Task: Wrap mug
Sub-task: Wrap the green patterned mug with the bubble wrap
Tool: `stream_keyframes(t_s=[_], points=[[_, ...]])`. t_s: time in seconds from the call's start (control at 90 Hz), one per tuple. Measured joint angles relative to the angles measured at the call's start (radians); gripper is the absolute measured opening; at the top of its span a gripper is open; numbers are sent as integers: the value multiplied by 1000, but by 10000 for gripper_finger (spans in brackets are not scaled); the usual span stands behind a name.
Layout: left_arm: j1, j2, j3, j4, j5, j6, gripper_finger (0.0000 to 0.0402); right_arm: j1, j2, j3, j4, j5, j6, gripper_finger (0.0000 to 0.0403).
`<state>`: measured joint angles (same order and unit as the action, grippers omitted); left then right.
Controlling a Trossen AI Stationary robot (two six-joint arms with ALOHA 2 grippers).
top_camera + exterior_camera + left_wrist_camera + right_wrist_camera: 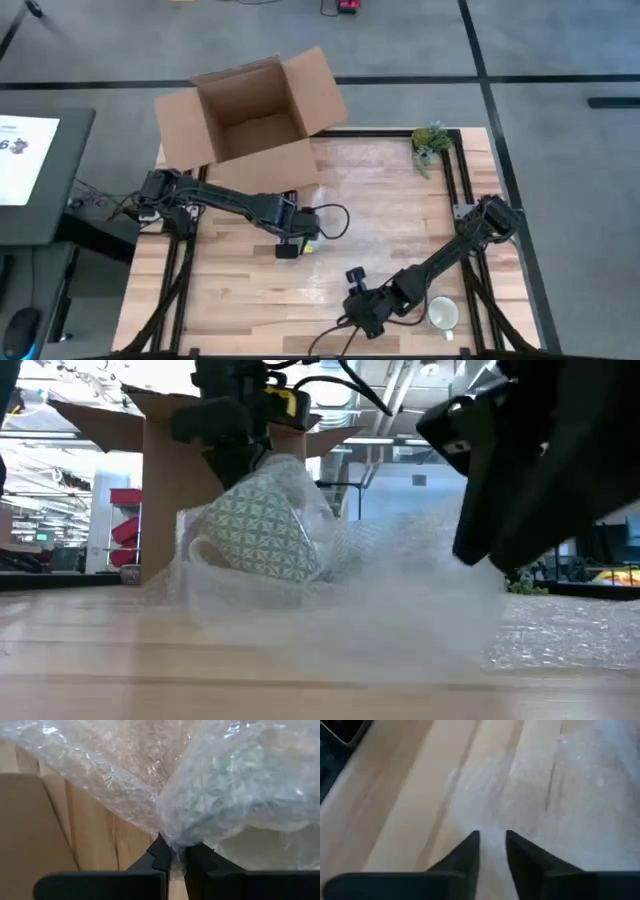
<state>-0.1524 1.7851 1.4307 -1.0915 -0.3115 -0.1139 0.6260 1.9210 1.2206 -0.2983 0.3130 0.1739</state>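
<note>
Left claw (172,854) is pinching the wrap (150,785) shut, lifting it over the mug (262,530) just beneath to fold it; right claw (492,840) is hovering low over the wrap, fingers slightly parted

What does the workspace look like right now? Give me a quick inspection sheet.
Surface: wooden table, bubble wrap spread on it.
Job's things: patterned mug tilted, partly under wrap.
Clutter: cardboard box open at far edge; small plant; white mug.
Grippers: left gripper pinches bubble wrap; right gripper low over wrap, slightly open.
Cables: black cable looped beside left gripper.
Surroundings: screen left of table.
</note>
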Motion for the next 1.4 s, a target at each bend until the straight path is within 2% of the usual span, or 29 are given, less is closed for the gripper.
stream_keyframes(t_s=[0.111, 0.222, 0.378, 0.511, 0.689, 0.833, 1.011, 1.267, 1.4], points=[[-10, 0, 0, 4, -4, 11, 7, -1, -1, 0, -67, 4, -35, 162], [-11, 0, 0, 11, -6, 20, 7, 11, -1, 0, -151, 9, -116, 190], [-11, 0, 0, 14, -10, 37, 7, 37, -10, 21, -340, 100, -106, 200], [-9, 3, 34, -4, -6, 61, 7, 40, -16, 57, -476, 107, -56, 196], [10, 3, 121, -120, -9, 103, 6, 24, 11, 46, -387, 78, -44, 183], [34, 3, 145, -210, -5, 116, 6, -10, 47, 45, -239, 79, -74, 171], [71, 37, 131, -274, 76, 133, 6, -53, 47, 47, -28, 81, -96, 158], [74, 155, 137, -374, 68, 173, 7, -72, 35, 125, -230, 81, -105, 155], [70, 152, 139, -368, 74, 173, 15, -81, 47, 107, -219, 74, -109, 166]])
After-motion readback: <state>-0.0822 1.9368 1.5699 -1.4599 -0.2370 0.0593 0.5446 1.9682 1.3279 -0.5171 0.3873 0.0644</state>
